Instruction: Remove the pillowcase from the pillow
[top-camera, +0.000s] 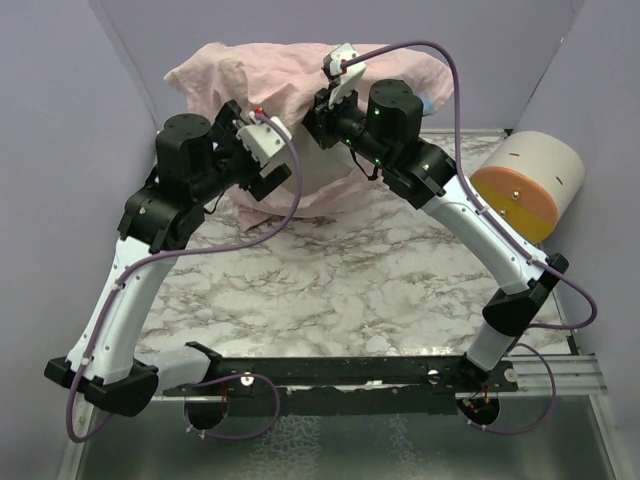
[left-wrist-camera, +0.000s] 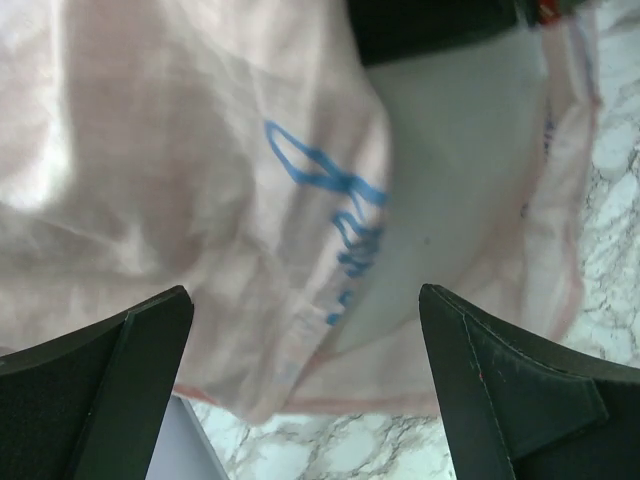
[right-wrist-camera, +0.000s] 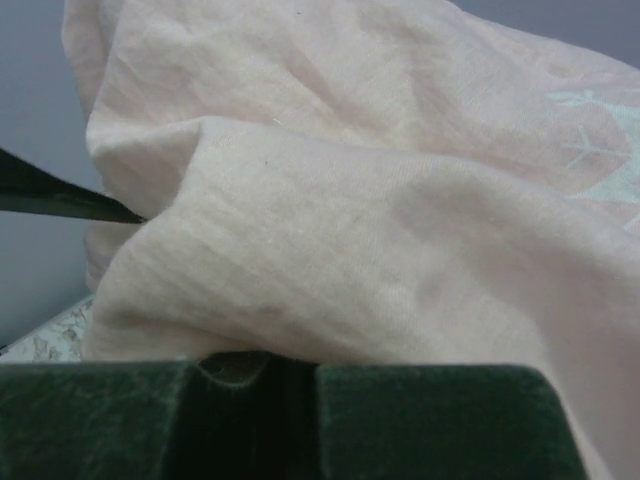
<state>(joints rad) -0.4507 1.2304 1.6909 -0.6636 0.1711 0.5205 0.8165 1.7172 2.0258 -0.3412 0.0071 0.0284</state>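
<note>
Beyond the wide-open left end effector (left-wrist-camera: 305, 297), the pillowcase (left-wrist-camera: 160, 170) is clenched in the right end effector (right-wrist-camera: 290, 372).

Crumpled pale-pink pillowcase (top-camera: 290, 70), inner side out, white pillow (left-wrist-camera: 460, 170) in its open mouth

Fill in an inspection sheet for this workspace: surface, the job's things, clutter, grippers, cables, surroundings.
Surface: white marble-patterned table.
Job's things: pillowcase, pale pink side out, bunched at the far end; white pillow shows in its opening.
Clutter: cream-and-orange cylinder lying at the right edge.
Grippers: left gripper open, facing the opening; right gripper shut on a pillowcase fold.
Cables: purple cables loop from both arms, one arching over the pillowcase.
Surroundings: plain lavender walls on three sides.
</note>
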